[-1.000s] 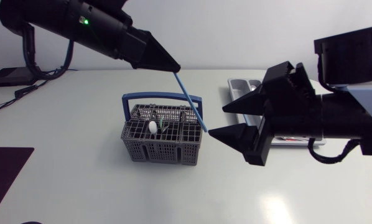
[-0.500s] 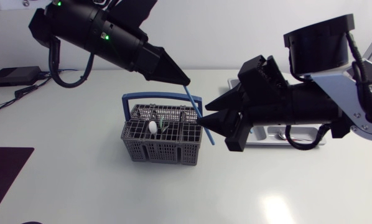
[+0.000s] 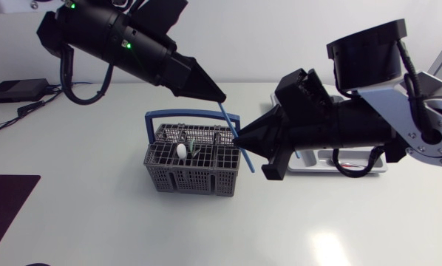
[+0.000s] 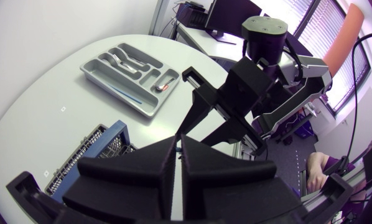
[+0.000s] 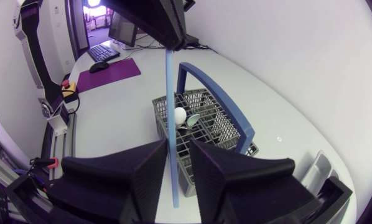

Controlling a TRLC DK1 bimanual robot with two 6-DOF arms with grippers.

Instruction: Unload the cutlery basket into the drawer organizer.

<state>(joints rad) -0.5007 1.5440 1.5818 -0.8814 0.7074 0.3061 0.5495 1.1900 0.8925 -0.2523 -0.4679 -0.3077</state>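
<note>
Left gripper clamped tight on the top end of a blue stick; fingers nearly meeting in the left wrist view, with a sliver of blue pinched between them.

Stick: thin, straight, pale blue, plain along its length; it hangs tilted in the air over the right end of the cutlery basket.

Right gripper narrowly parted around the stick's lower half; in the right wrist view the stick runs between the fingers close against one, with a gap showing on its other side.

Basket: grey mesh with a blue hoop handle, standing on the white table below the left gripper; inside it a white round-ended utensil with a greenish piece just beside it.

Drawer organizer: grey tray with compartments, on the table behind the right arm, well apart from the basket; it holds metal cutlery and a second pale blue stick in its long compartment.
</note>
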